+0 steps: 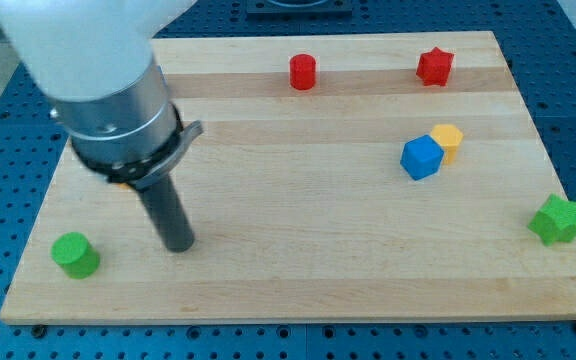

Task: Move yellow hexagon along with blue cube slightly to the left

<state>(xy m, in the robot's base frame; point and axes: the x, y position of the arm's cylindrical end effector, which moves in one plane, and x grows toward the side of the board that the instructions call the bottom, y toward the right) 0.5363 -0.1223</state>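
Nearest the view's bottom, at the left, we see a green cylinder [74,254] standing on the wooden tabletop [298,270]. Just to its right, apart from it, our tip [179,245] rests on the bare wood; we carry no hand, only the dark rod, so there is nothing to open or close. At the view's right edge, a little higher, sits a green star [556,220].

Further up, right of the middle, the blue cube [421,157] and the yellow hexagon [448,139] sit pressed together. The cube is a bright, clean-edged block turned slightly, with a lighter top face; the hexagon is orange-yellow, partly hidden behind the cube's upper right corner, so only its top and right side show. Both lie well apart from our tip, far to its right.

Along the view's top stand a red cylinder [303,72] near the middle and a red star [434,66] to its right.
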